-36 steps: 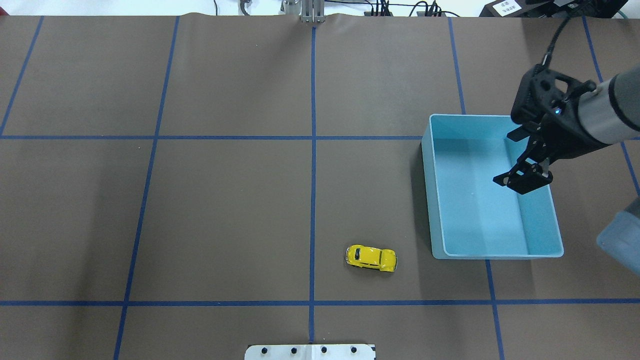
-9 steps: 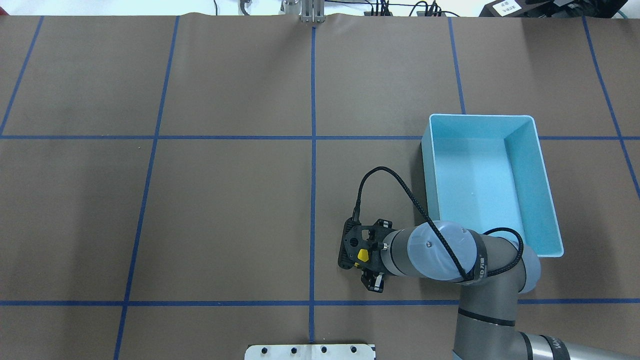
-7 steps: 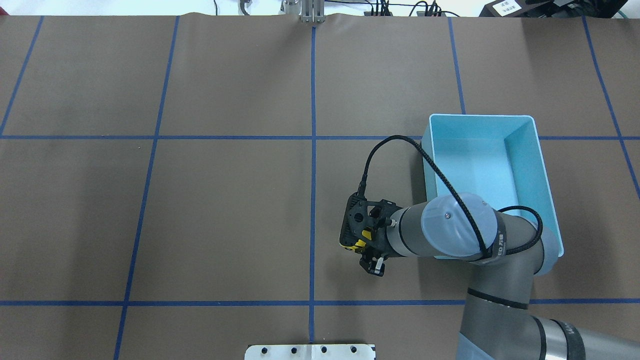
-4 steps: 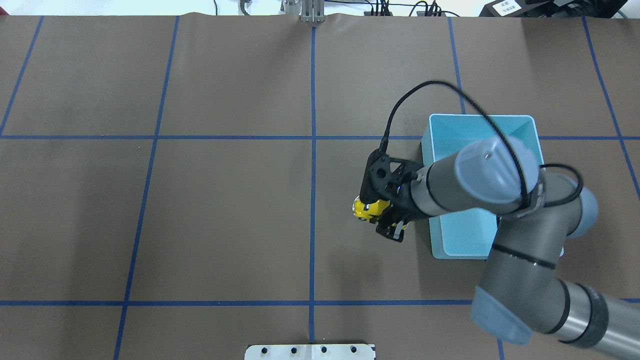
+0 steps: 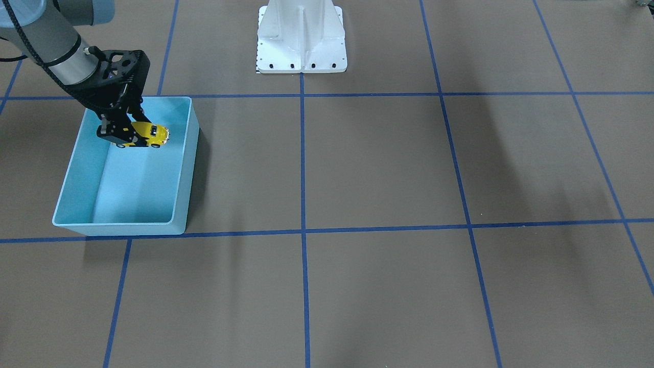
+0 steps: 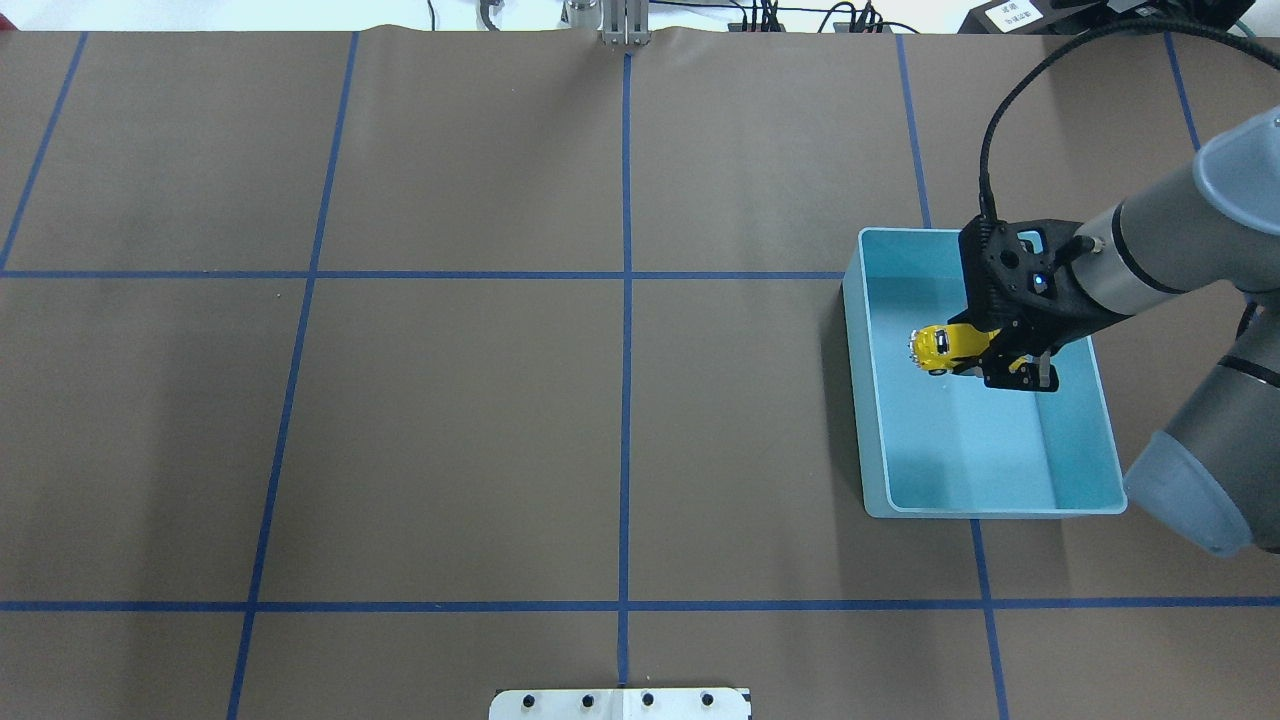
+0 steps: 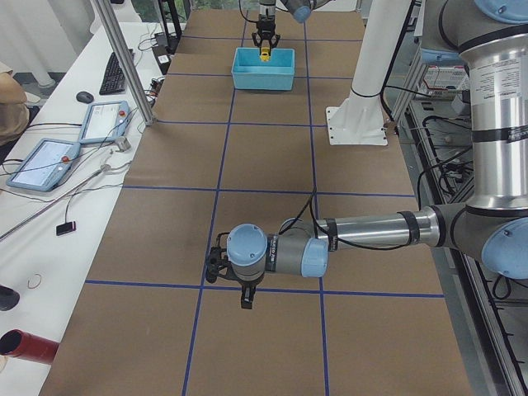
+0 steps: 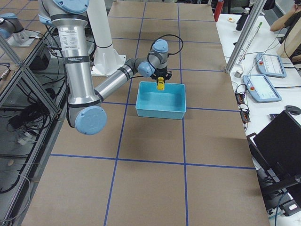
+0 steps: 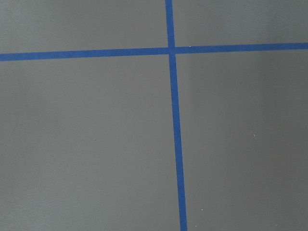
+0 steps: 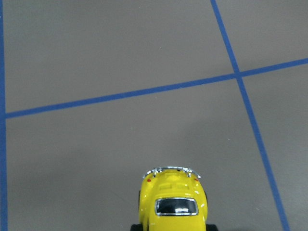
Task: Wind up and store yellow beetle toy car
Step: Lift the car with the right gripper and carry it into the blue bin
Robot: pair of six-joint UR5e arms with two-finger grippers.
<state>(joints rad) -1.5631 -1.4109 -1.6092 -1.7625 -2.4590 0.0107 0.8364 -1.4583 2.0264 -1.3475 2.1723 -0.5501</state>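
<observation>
The yellow beetle toy car (image 6: 940,347) hangs in my right gripper (image 6: 985,358), which is shut on its front half. The car is held in the air over the far part of the blue bin (image 6: 865,400), tail toward the bin's left wall. The front-facing view shows the car (image 5: 148,134) above the bin (image 5: 181,179), clear of its floor. The right wrist view shows the car's roof and bumper (image 10: 172,204). My left gripper (image 7: 245,297) shows only in the exterior left view, low over the table, and I cannot tell whether it is open or shut.
The white robot base plate (image 5: 301,36) stands at the table's middle on the robot's side. Operator desks with tablets (image 7: 49,161) and a metal post (image 7: 124,74) lie beyond the far table edge. Blue tape lines grid the brown table.
My right gripper took hold of the car on the table, lifted it, and carried it right and away to a spot over the bin.
</observation>
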